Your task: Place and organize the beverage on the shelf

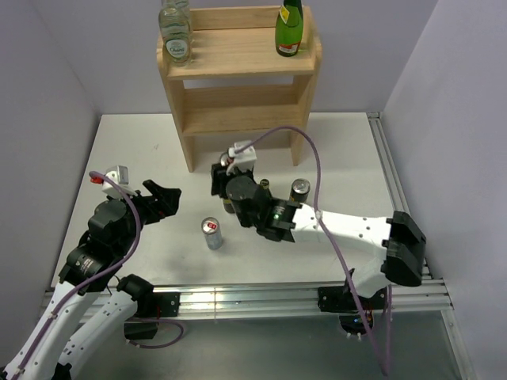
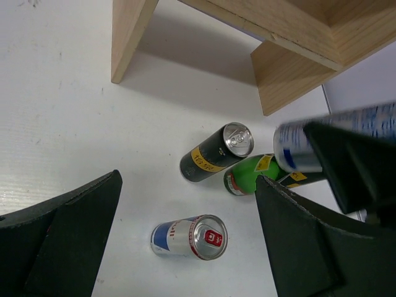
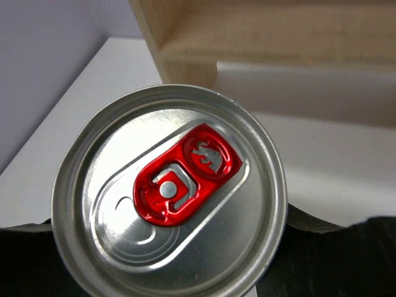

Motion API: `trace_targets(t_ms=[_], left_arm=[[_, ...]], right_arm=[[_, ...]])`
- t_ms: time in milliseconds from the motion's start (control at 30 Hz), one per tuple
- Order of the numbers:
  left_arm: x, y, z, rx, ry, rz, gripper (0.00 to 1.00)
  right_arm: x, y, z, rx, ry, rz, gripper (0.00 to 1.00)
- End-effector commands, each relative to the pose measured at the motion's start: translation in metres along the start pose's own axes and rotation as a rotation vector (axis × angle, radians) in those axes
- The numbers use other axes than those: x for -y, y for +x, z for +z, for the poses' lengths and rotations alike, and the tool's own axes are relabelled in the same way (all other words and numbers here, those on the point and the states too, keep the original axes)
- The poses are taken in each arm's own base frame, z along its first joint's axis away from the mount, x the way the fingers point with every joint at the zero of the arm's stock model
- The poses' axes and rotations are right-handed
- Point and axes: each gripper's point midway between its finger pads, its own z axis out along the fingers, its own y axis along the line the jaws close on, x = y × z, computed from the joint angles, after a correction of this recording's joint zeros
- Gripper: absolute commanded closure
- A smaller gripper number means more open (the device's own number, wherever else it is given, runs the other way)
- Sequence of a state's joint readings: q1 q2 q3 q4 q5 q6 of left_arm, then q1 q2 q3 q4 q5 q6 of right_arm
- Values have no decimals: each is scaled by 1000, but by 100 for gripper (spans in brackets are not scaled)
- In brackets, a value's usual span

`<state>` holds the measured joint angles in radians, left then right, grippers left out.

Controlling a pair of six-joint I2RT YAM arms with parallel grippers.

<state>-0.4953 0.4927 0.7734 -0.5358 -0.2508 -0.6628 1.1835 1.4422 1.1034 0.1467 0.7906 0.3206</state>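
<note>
Since wood is unpainted, shelf (image 1: 238,55) looks pale; two tiers.

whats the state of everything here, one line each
left fingers: open, empty
right fingers: shut on held can
held can: sealed, gripped
loose red-tab can: upright, sealed
black can: upright on table
green bottle: upright on shelf top
clear bottles: upright on shelf top

Your white table (image 1: 135,158) bears the shelf (image 1: 238,111) at its far edge, with a silver can (image 1: 211,232) and a black can (image 1: 299,190) near the middle. A green bottle (image 1: 289,30) and clear bottles (image 1: 176,39) top the shelf.
</note>
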Motion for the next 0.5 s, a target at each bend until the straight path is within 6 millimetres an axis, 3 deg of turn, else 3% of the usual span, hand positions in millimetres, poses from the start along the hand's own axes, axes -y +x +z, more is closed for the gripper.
trace_targets(t_ms=[0,33,67,100,133,167,200,233,267,367,467], left_arm=[[1,-13,-4,49,-5,-4,3],[2,-13,-4,50,0,-5,3],[1,-13,-4,51,-1,-5,3],[1,-13,-4,52,-2,-7,3],[2,-13,-4,53,2,-6,3],[2,-13,-4,51,2,-5,3],[2,-12,-4,48,2,-5,3],[3,-12,-3,46,4,-4,3],[3,-11,-3,44,4,-2,3],[3,-12,-3,45,7,0,3],[5,-11,-3,41,14,2,3]], right_arm=[[-10,-56,32,104,6,-58,100],[-14,-47,46,89,7,-86,100],[-16,-50,54,88,8,-90,100],[-14,-67,66,105,18,-81,100],[-18,-57,80,85,9,-102,100],[-18,-60,88,86,13,-106,100],[-14,-76,98,110,29,-100,100],[-14,-67,112,92,36,-120,100],[-16,-81,118,114,36,-107,100],[-8,-81,143,110,64,-131,100],[-4,-103,160,140,72,-108,100]])
